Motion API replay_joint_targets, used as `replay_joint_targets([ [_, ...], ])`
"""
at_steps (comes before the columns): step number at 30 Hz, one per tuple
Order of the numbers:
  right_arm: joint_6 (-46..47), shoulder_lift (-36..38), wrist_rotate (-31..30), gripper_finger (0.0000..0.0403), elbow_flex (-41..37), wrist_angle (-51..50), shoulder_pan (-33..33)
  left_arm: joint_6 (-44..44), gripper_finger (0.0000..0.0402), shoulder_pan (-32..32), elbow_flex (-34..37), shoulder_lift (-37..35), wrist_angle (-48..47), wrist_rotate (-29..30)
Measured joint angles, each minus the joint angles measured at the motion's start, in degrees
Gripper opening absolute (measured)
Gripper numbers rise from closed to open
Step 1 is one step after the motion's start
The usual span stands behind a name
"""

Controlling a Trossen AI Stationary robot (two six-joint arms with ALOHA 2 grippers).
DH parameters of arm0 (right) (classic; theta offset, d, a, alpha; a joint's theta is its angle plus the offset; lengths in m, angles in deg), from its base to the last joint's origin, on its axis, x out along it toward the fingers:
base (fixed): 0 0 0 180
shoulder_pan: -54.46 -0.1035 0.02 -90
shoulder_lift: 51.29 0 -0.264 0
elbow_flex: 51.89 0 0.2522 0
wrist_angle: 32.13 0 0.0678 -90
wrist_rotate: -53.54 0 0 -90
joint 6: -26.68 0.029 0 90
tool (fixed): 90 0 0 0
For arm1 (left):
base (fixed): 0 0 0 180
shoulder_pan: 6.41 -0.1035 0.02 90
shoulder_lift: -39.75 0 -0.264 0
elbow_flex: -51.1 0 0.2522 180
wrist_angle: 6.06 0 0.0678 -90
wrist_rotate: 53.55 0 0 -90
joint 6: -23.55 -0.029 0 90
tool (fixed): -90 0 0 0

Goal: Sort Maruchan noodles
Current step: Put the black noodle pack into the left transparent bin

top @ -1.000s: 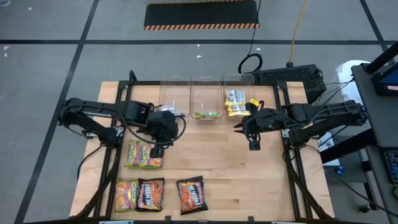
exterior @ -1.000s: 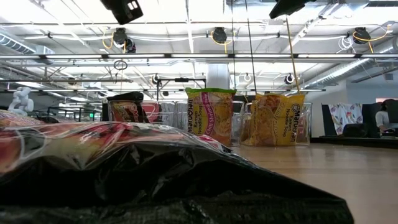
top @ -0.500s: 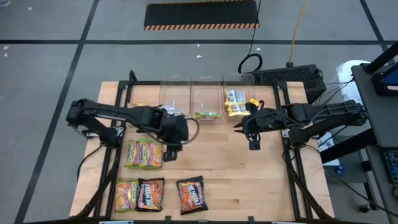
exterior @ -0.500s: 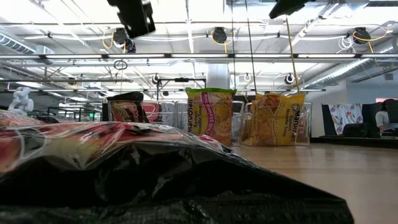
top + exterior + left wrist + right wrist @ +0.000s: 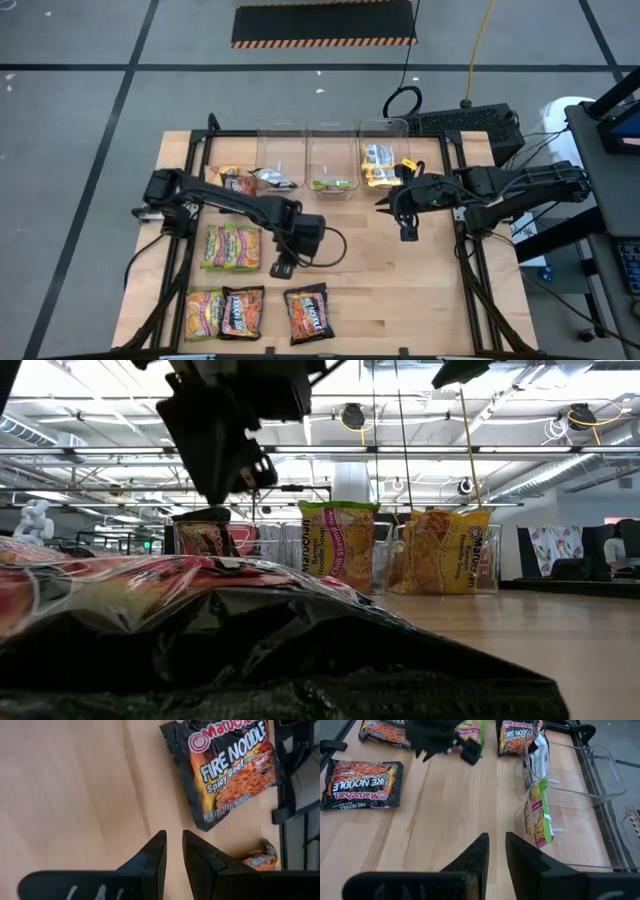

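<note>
A black Maruchan Fire Noodle packet lies flat near the table's front edge; it shows at the upper right of the left wrist view. My left gripper hovers part open and empty just left of and beyond it. A lime-green packet, a yellow-orange packet and another black packet lie flat at the front left. My right gripper waits part open and empty at mid-table right. Black packets lie by the far left bin. A green packet stands in the middle bin and yellow ones in the right bin.
Three clear plastic bins stand in a row at the table's far edge. Black frame rails run along both table sides. Bare wood lies between the two grippers at the table's middle.
My left gripper has swung from beside the far left bin toward the table's near edge and rightward, and has come down into the low view. It now hovers near the right-hand black packet. The packets have stayed where they were.
</note>
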Motion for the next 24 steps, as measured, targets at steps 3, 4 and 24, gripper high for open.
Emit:
replay_joint_targets([
  [3,0.00,0.00,0.00,0.0061,0.00,0.02,0.00,0.03,0.0067,0.21,0.00,2.41,3.00,-0.05],
  [4,0.00,0.00,0.00,0.0061,0.00,0.00,0.00,0.32,0.0067,0.19,0.00,3.12,3.95,-0.05],
  [24,0.02,-0.02,0.02,0.0061,0.00,0.55,0.00,5.48,0.0067,1.88,0.00,9.32,16.59,-6.30],
])
